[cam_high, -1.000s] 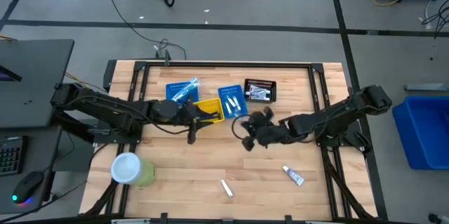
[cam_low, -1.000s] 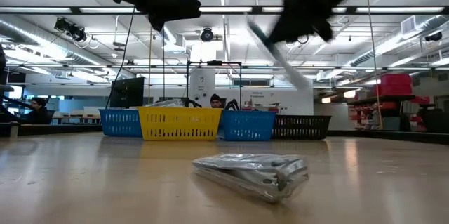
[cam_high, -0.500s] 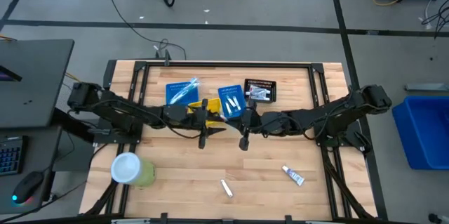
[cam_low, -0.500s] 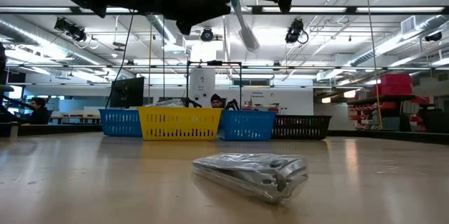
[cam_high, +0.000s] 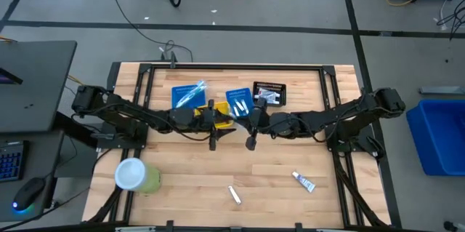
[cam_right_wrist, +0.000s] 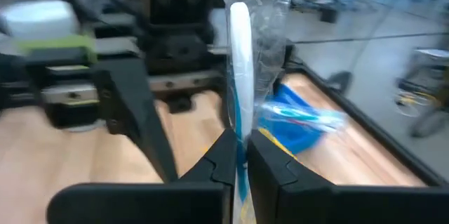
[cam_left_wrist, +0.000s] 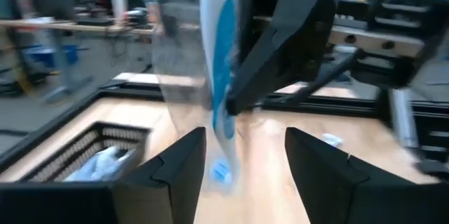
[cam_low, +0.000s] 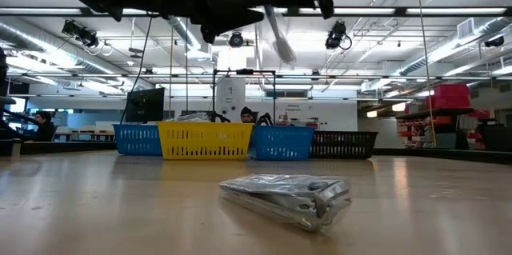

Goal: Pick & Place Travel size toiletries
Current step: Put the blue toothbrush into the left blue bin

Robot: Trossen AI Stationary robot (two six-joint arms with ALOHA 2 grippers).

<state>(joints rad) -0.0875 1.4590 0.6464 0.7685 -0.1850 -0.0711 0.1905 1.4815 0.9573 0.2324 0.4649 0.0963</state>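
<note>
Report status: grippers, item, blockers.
Right gripper shut on wrapped toothbrush, held above the bins. Left gripper open, facing it. Nothing in the way.

Bright, even overhead light from ceiling strip lamps (cam_low: pixel 96 13); soft shadows on desk (cam_high: pixel 269 181). Both wrist views motion-blurred, bkgd out of focus. Low view: arms silhouetted black vs lit ceiling, foil packet (cam_low: pixel 286 197) glinting w/ glare.

Grey floor (cam_high: pixel 290 6) (cables strewn), bright ceiling lights (cam_low: pixel 448 13).
</note>
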